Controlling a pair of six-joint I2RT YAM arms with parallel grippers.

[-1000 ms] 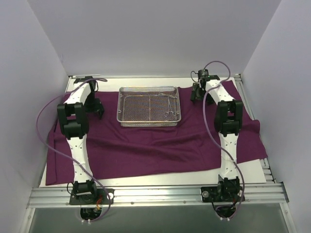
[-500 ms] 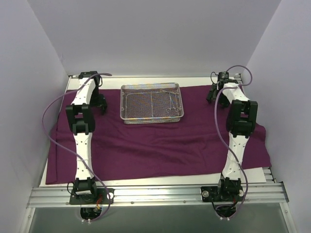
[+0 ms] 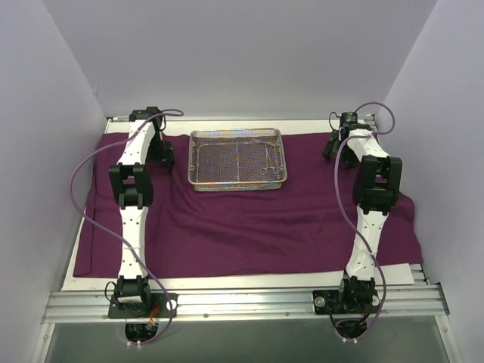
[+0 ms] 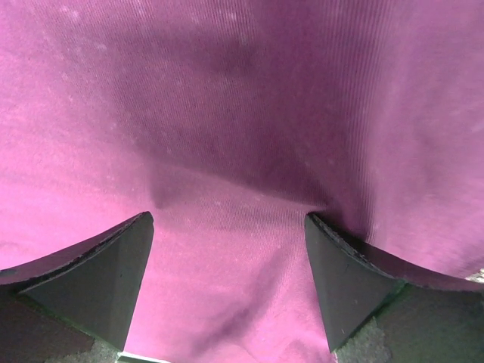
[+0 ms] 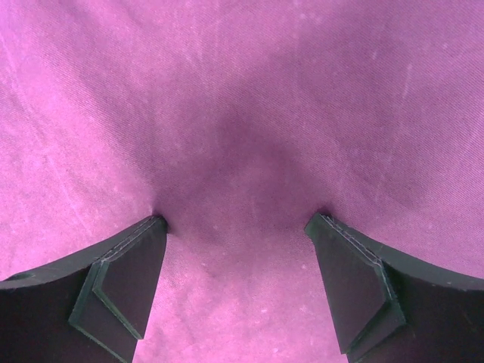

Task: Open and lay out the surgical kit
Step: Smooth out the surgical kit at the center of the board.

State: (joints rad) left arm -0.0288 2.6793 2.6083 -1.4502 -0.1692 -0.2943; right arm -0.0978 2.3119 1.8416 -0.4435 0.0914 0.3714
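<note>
Our left fingers [image 4: 106, 272] and right fingers [image 5: 355, 280] stand apart over the purple wrap [image 3: 242, 227]; the mesh tray [image 3: 237, 157] lies between, long axis across the bench [image 3: 249, 277], nearer our left.

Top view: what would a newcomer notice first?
The purple cloth spread across most of the table, with the mesh tray at its far middle and thin instruments at the tray's right end. A tool flanks the tray on each side, left tool and right tool, both open with tips at the cloth.
</note>
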